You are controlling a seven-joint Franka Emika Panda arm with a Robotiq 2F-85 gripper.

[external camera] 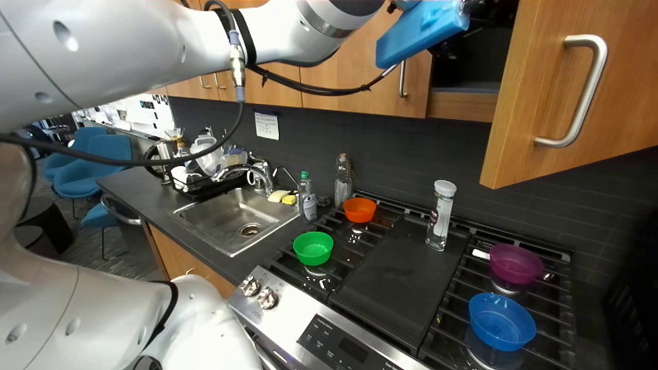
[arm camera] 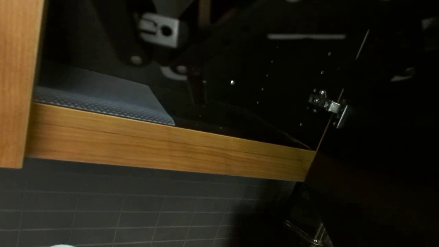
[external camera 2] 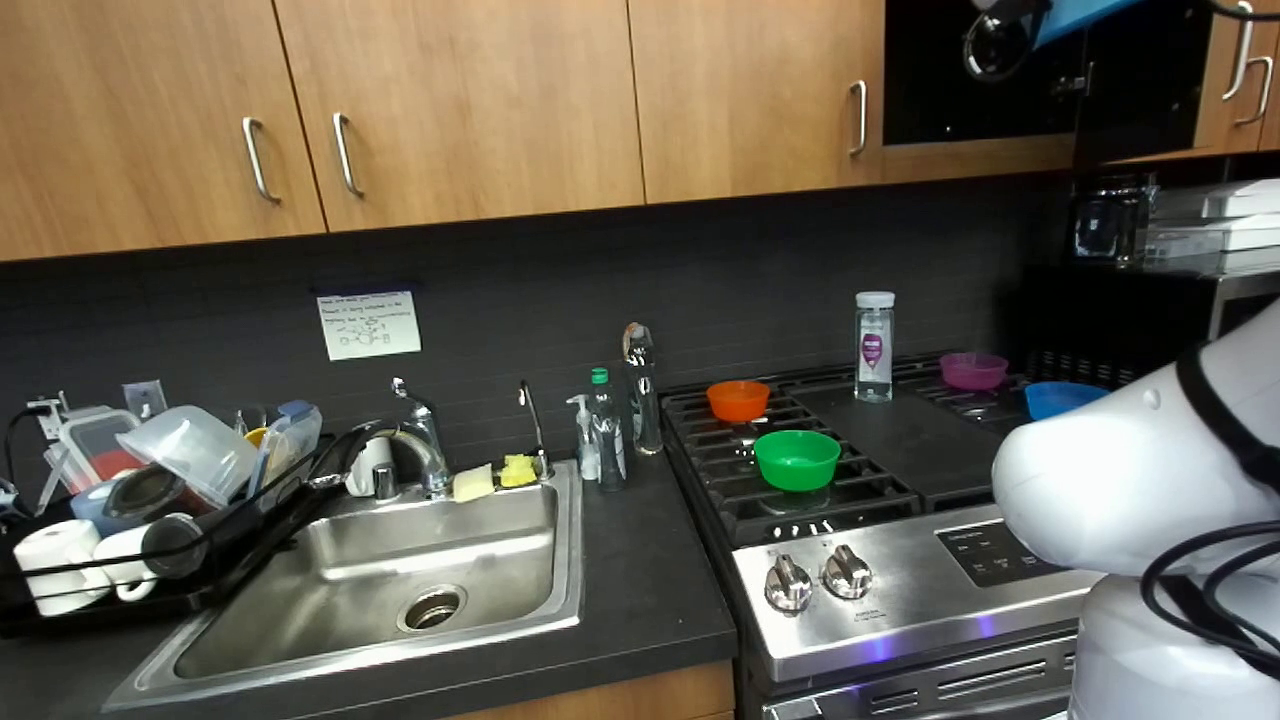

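A robot gripper (arm camera: 161,36) shows dark against the shadowed mouth of an open cabinet (arm camera: 291,99), mounted above a stove (external camera: 293,293) — its jaws are spread. In the wrist view, the cabinet's wooden lip (arm camera: 164,142) runs below the gripper, from the edge of a closed door (arm camera: 15,103) at left to a hinge (arm camera: 329,103) at right; a gray liner (arm camera: 103,92) covers part of the cabinet floor. In an exterior view, the opening lies between that closed door and an open door (external camera: 545,87) swung out from the wall, a blue-wrapped housing (external camera: 419,33) before it. Well below — past a band of dark tile (external camera: 390,154) — a see-through bottle (external camera: 441,216) stands upright on the griddle (external camera: 390,277), with an orange bowl (external camera: 360,209) and green bowl (external camera: 313,248) on one side, a purple bowl (external camera: 515,263) and blue bowl (external camera: 501,322) on the other.
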